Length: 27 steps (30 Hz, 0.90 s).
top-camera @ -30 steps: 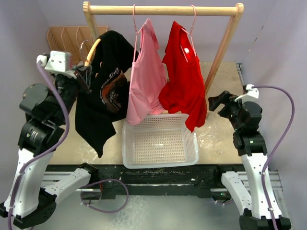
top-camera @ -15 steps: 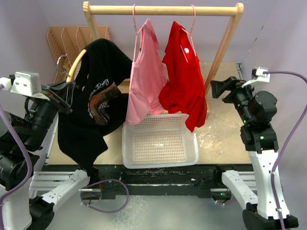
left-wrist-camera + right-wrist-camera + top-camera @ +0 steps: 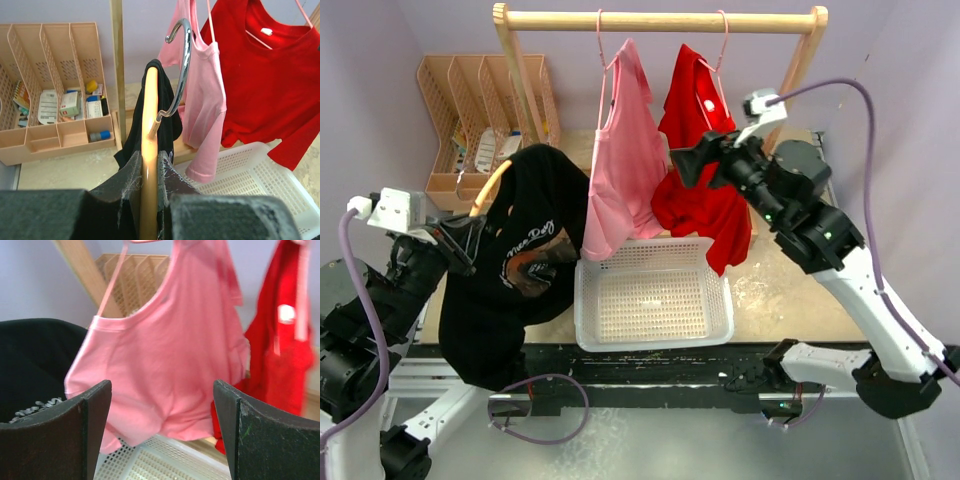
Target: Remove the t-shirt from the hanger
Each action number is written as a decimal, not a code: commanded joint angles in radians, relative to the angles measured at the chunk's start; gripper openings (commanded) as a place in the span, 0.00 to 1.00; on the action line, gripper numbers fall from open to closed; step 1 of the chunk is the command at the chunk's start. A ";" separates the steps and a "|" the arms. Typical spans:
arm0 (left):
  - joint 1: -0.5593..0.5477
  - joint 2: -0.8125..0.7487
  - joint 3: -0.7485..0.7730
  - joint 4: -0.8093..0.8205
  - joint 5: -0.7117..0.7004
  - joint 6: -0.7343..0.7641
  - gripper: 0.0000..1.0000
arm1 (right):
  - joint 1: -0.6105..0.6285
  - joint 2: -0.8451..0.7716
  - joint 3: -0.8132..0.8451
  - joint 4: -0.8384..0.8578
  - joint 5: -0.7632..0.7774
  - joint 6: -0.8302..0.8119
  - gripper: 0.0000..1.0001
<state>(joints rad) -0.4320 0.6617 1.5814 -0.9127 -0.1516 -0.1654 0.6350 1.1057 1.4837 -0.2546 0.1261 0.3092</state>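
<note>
Room: You see pale purple walls (image 3: 380, 40) behind the bench and on both sides.
Bench: Your tan bench (image 3: 775, 280) has white scuffs on the right. Clothes and the basket hide much of it.
Rail: The wooden rail (image 3: 660, 20) runs along the back. The right arm hides the bottom of its right post.
Black t-shirt: The black t-shirt (image 3: 510, 280) is on the hanger, off the rail, at the left side of the bench. Its bottom hangs past the near edge. The print is crumpled and hard to read.
Red shirt: The red shirt (image 3: 705, 200) hangs on the rail. The right arm covers part of it.
Pink top: The pink top (image 3: 625, 170) hangs between the black and red ones.
Basket: The white basket (image 3: 650, 343) sits under them. Clothes hide its back rim.
Sorter: The tan sorter (image 3: 470, 110) is at the back left. The things in it are small boxes and other small items.
Right hand: Your right hand (image 3: 162, 430) is spread apart and holds nothing. It is in the air by the red shirt.
Left hand: Your left hand (image 3: 148, 200) is clamped on the hanger, with black cloth pinched in too.
Hanger: The hanger (image 3: 148, 150) is wood. Its metal hook is free in the air.
</note>
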 commanded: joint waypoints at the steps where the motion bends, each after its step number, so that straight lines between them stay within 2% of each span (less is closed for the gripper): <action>1: 0.007 -0.045 -0.063 0.114 0.009 -0.037 0.00 | 0.144 0.084 0.157 -0.005 0.125 -0.087 0.84; 9: 0.007 -0.116 -0.201 0.245 0.015 -0.052 0.00 | 0.337 0.272 0.338 -0.012 0.177 -0.163 0.81; 14: 0.006 -0.156 -0.265 0.333 0.011 -0.064 0.00 | 0.429 0.356 0.400 -0.002 0.176 -0.211 0.62; 17: 0.007 -0.165 -0.292 0.378 0.031 -0.079 0.00 | 0.472 0.409 0.448 0.002 0.185 -0.243 0.55; 27: 0.007 -0.183 -0.346 0.458 0.029 -0.132 0.00 | 0.519 0.526 0.523 0.054 0.188 -0.285 0.53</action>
<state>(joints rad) -0.4320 0.4923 1.2301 -0.6189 -0.1265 -0.2565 1.1488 1.6321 1.9522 -0.2775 0.2836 0.0586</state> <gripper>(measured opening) 0.149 0.535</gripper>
